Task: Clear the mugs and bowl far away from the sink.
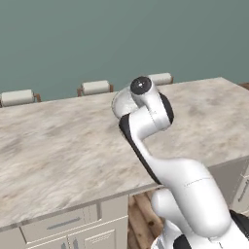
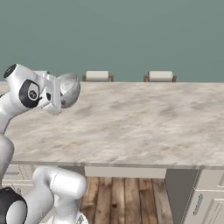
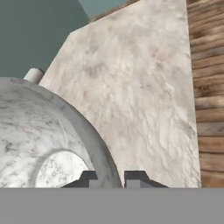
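While the gripper (image 3: pixel 111 177) pinches the rim of the bowl (image 2: pixel 68 89), carried tilted above the counter (image 2: pixel 144 122), the transport step likely needs lowering near the counter's middle.

White arm (image 1: pixel 189 185), dark joints

In the left base view the arm's white links cover part of the white-grey marbled round bowl (image 1: pixel 121 103), leaving a good part of its rounded side in view. In the hand view the bowl (image 3: pixel 39 135) runs off the left edge, and the dark fingers (image 3: pixel 89 179) are cut by the bottom band. The beige marble counter (image 2: pixel 140 122) runs past the right edge.
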